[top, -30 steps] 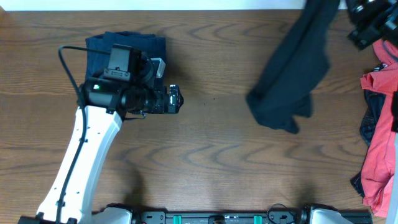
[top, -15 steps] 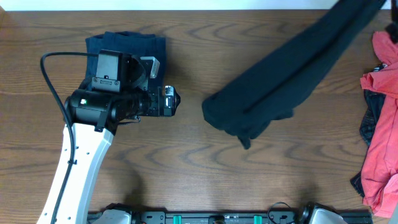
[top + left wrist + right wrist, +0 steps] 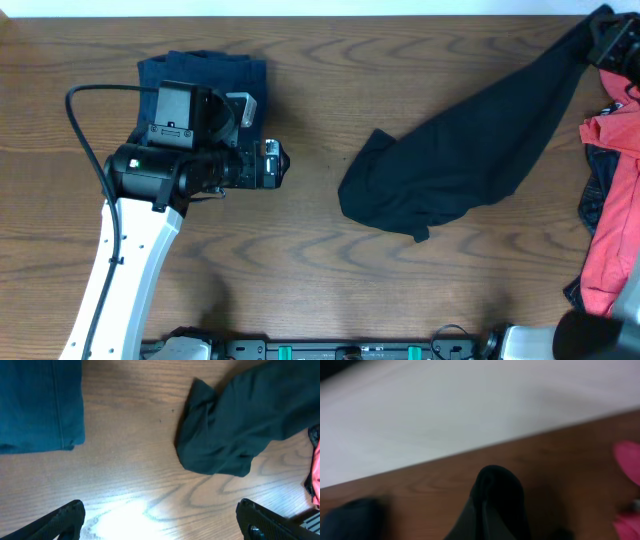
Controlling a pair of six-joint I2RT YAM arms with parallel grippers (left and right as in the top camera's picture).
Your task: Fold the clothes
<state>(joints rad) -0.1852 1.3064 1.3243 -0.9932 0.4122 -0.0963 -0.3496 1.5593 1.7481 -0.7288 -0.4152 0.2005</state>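
- Over on the left of the wooden table [image 3: 330,290], the left gripper [image 3: 276,164] hovers near a folded navy-blue garment [image 3: 200,72]. From above its gap is hard to judge. The left wrist view puts its fingers [image 3: 65,519] at the two bottom corners, spread wide, with only bare wood between them.
- The black garment [image 3: 460,150] lies slantwise across the right half. Its rumpled lower end rests on the wood near the middle, and it narrows toward the far right corner, where it meets the right gripper [image 3: 612,38].
- The right wrist view is blurred: a bunch of black cloth at bottom centre, wood and a pale surface [image 3: 470,405] beyond. The fingertips cannot be made out there, yet the cloth runs straight up into the gripper, so it looks clenched on the black garment.
- Only the overhead shows the whole heap at the right edge: coral-red pieces [image 3: 610,230] with dark blue fabric [image 3: 592,200] beside them. The wrist views catch just slivers of red.
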